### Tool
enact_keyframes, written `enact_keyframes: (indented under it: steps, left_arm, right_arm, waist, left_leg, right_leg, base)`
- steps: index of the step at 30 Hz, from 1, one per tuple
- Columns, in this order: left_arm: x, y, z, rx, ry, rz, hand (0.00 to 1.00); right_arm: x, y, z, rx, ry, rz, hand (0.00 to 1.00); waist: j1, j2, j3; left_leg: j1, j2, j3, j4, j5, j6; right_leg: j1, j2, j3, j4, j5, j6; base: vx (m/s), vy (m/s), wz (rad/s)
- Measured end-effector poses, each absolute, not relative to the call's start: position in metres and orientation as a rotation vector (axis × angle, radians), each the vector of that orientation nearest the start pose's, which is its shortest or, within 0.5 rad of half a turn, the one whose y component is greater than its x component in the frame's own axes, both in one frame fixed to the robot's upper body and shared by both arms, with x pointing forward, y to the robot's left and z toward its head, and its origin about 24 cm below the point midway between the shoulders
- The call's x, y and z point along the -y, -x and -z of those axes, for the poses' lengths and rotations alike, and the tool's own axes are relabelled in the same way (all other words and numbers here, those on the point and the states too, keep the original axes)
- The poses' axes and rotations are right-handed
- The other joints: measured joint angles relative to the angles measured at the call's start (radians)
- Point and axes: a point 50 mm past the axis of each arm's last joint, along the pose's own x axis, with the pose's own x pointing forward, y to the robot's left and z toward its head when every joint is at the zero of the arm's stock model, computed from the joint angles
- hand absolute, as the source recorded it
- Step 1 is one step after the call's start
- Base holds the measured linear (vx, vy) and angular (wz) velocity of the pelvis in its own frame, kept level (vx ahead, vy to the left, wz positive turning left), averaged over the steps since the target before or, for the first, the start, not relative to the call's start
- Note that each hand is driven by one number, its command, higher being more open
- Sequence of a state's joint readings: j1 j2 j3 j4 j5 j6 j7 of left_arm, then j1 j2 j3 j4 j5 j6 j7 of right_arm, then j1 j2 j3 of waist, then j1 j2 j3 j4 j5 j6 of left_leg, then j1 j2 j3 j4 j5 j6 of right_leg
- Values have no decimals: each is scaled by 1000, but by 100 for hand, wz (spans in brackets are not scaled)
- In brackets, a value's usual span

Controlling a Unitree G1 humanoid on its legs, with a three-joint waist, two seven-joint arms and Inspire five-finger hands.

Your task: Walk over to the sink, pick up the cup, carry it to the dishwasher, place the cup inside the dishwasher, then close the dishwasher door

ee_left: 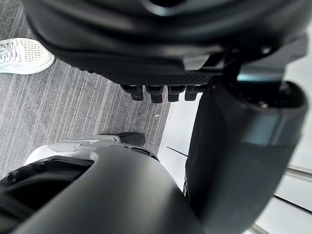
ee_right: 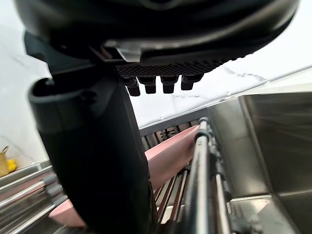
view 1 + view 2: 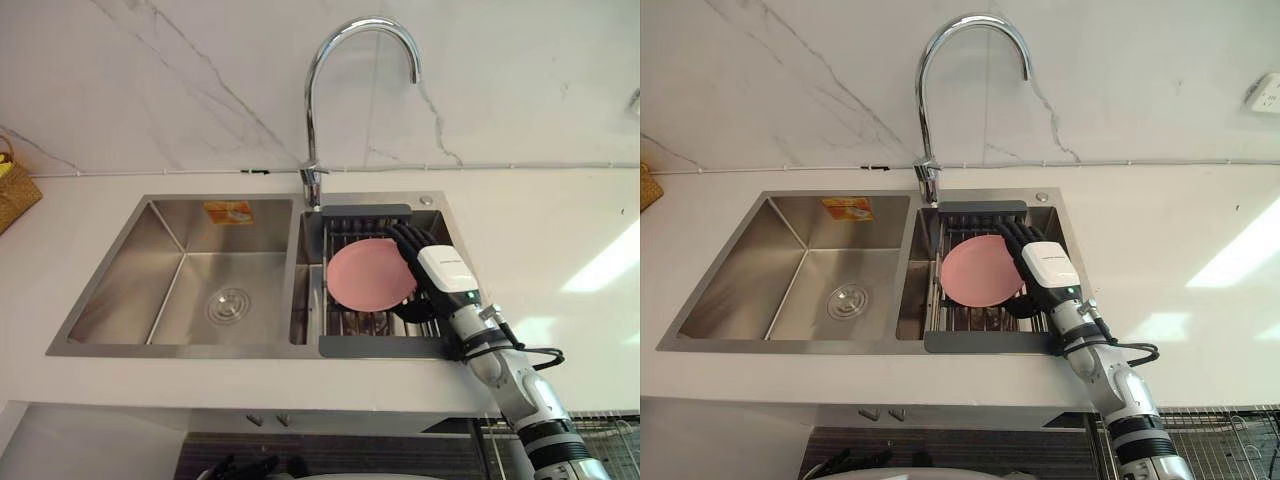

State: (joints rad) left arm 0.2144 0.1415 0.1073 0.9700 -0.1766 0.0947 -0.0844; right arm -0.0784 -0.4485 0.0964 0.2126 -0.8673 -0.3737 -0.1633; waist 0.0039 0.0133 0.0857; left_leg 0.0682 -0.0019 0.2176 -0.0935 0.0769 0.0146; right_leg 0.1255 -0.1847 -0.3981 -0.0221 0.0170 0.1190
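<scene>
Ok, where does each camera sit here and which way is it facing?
Left eye view: on the head, looking down at the sink, with the pink plate in its rack; the right hand and arm show.
Right eye view: beside it, same scene.
Left wrist view: on that wrist, facing the grey floor and a person's white shoe; the left hand shows.
Right wrist view: on that wrist, looking along the right hand at plate and rack.
Shared: the eye views and right wrist view all show the plate.
</scene>
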Motion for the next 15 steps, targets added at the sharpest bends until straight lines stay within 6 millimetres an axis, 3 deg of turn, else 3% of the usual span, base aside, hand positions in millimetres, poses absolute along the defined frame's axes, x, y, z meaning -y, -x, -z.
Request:
enact_keyframes:
  steps: [6,7,15]
  left_arm:
    - [-217,-49,163,-1226,153,-244,100]
    - [-217,-49,163,-1225,153,-244,100]
    - [-217,-49,163,-1209,148,-244,100]
  right_arm:
    - [191,-258,-46,325,1282,-255,100]
    - [190,-258,-46,329,1287,-259,0]
    - [187,-255,-48,448,1362,-201,0]
  waist:
    - [1,-3,2]
    - [1,-3,2]
    - [1,-3,3]
  left_leg:
    - [0,0,0,0,0,0]
    - [0,0,-1,0,0,0]
    - [-1,0,-1,0,0,0]
  right_leg:
    - [0,0,0,0,0,0]
    - [0,0,0,0,0,0]
    - [0,0,-1,1,0,0]
  base:
    - [0,0,0]
    - [0,0,0]
    - [0,0,0]
